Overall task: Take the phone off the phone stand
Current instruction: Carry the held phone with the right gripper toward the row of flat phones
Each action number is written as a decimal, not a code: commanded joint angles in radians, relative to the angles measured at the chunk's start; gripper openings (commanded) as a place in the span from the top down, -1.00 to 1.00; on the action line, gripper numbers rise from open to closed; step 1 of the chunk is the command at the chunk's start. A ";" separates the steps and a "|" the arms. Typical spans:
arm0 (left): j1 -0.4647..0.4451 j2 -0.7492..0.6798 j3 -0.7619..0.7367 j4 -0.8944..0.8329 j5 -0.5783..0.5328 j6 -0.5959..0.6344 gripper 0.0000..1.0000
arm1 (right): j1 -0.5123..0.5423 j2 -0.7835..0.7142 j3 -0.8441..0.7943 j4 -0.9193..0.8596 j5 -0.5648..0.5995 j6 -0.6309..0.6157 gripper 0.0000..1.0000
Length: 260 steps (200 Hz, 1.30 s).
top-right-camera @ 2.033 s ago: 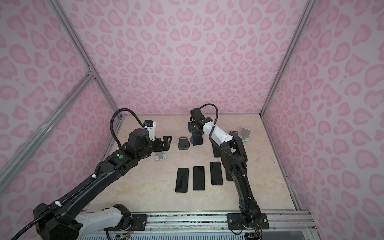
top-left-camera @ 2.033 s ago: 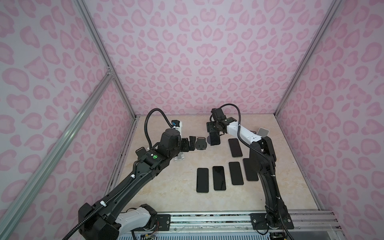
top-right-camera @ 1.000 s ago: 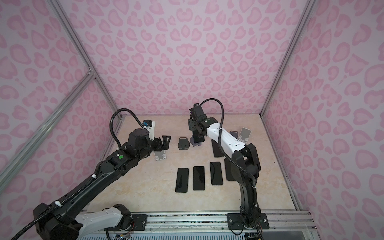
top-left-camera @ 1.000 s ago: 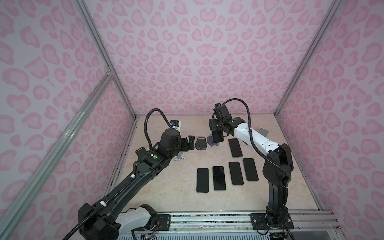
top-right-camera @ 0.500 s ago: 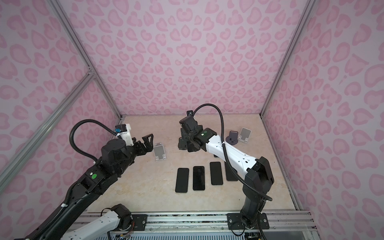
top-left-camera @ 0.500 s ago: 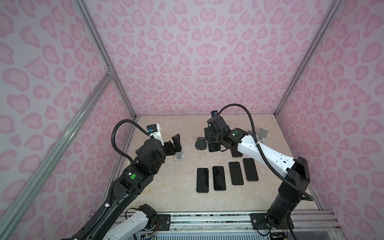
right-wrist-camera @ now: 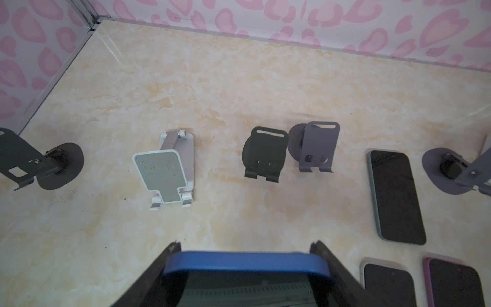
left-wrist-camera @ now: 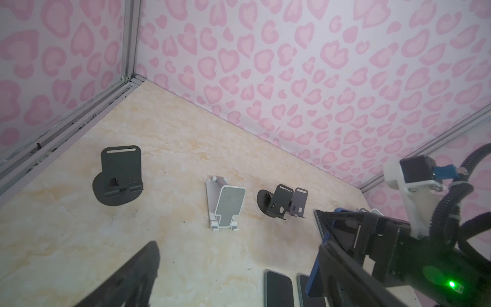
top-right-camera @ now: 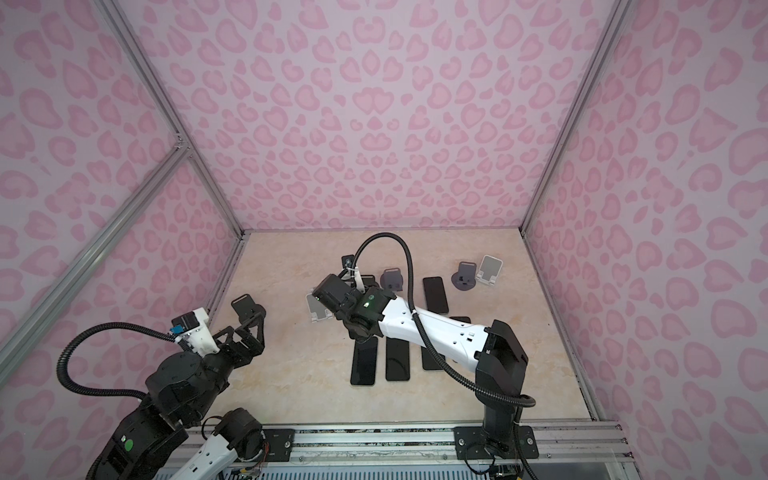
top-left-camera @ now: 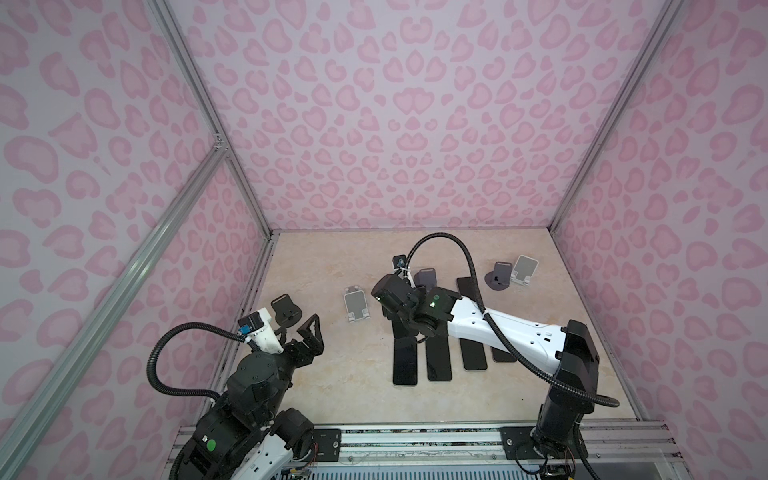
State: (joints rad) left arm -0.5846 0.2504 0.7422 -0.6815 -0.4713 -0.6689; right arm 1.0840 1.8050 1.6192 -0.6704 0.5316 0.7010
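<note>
Right hand [right-wrist-camera: 244, 244] has carried the blue-cased phone [right-wrist-camera: 247, 261] clear of the grey stand [right-wrist-camera: 317, 144] — pinched edgewise; lower it flat. Left hand [top-left-camera: 299, 332] spread.

Left arm [top-left-camera: 253, 386] folded low near its base, wrist tipped forward. Left gripper [top-left-camera: 299, 330] spread wide, nothing between the fingers. Right arm [top-left-camera: 498, 332] stretched forward and across toward the middle, wrist bent downward. Right gripper [right-wrist-camera: 245, 245] clamped on the side edges of a blue-cased phone [right-wrist-camera: 244, 261].
</note>
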 commanded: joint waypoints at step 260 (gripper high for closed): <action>0.000 -0.173 -0.162 -0.011 0.086 -0.153 -0.95 | 0.163 0.459 0.157 -0.114 -0.110 0.549 -0.29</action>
State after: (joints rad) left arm -0.5842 0.0696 0.5838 -0.7280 -0.4026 -0.8028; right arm 1.2499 2.2456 1.7855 -0.8085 0.4248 1.2530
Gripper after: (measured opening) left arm 0.977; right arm 0.723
